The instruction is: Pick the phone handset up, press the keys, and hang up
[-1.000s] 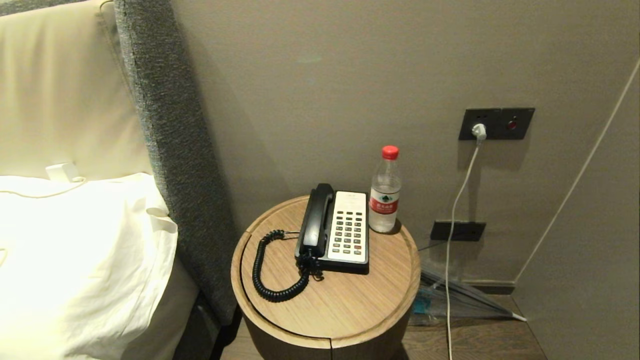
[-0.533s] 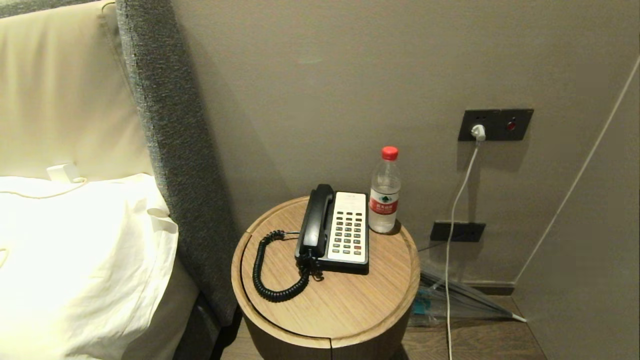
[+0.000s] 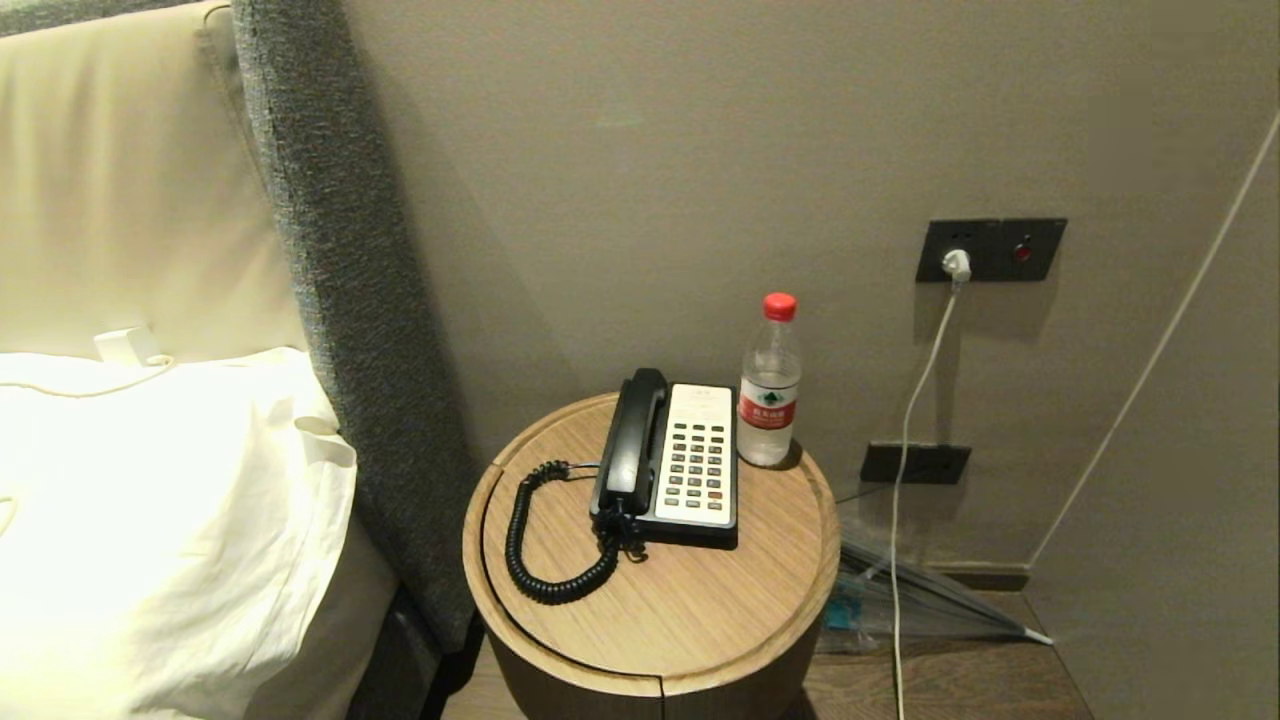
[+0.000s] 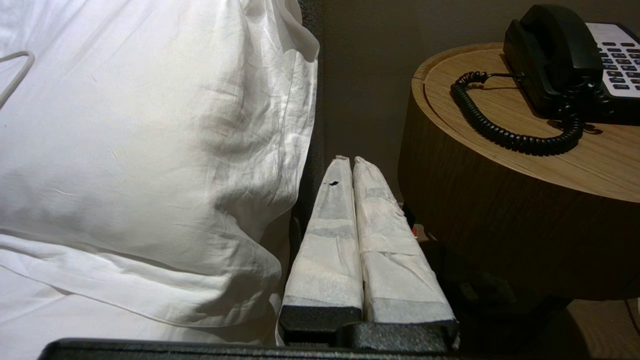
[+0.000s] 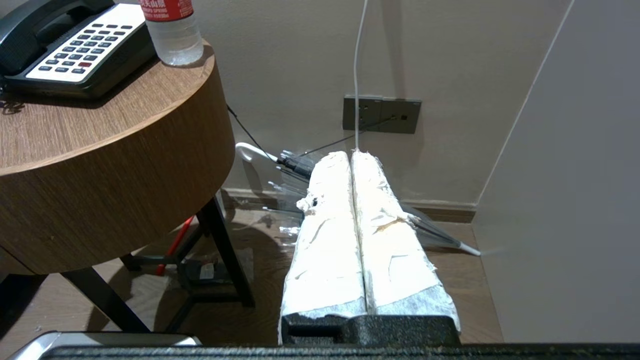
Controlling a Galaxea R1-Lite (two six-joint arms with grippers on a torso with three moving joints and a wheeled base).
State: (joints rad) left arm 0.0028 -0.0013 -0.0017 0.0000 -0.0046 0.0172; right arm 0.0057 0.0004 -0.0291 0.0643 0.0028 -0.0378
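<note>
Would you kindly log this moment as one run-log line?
stage: before pickup | phone handset: on cradle | left gripper: shut, parked slightly above tabletop height | right gripper: shut, parked low | water bottle: beside phone

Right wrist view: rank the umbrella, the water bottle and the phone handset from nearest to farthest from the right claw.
1. Umbrella, on the floor just beyond the shut right claw.
2. Water bottle, standing at the near edge of the round table, beside the keypad.
3. Phone handset, on the cradle at the phone's far side.
</note>
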